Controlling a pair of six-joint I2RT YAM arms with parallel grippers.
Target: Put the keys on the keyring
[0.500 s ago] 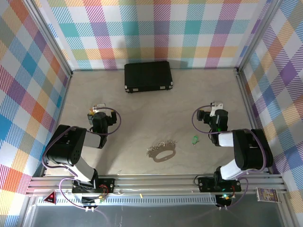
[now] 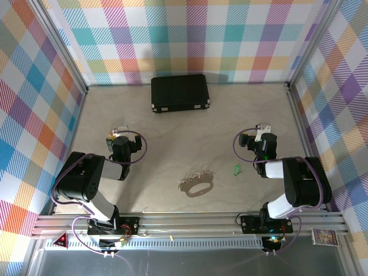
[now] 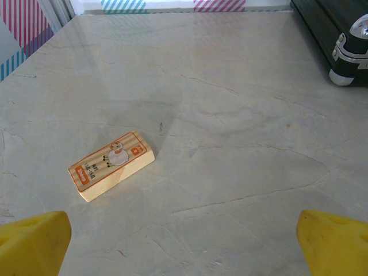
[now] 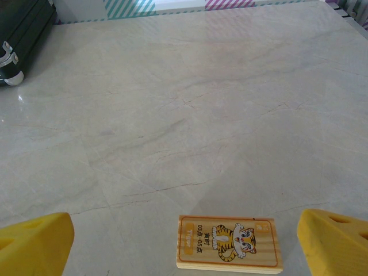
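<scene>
The keyring, a thin silver oval loop, lies on the table near the front middle, with a row of small silver pieces along its far side. A tiny green-headed key lies to its right, apart from it. My left gripper rests at the left, well away from the loop, and in the left wrist view it is open with bare table between its yellow fingertips. My right gripper sits beyond the green key and in the right wrist view is open too.
A black rectangular case lies at the back middle; its corner shows at the left wrist view's upper right. A wooden sheep block lies ahead of the left gripper. A wooden tiger block lies between the right fingertips. Plaid walls enclose the table.
</scene>
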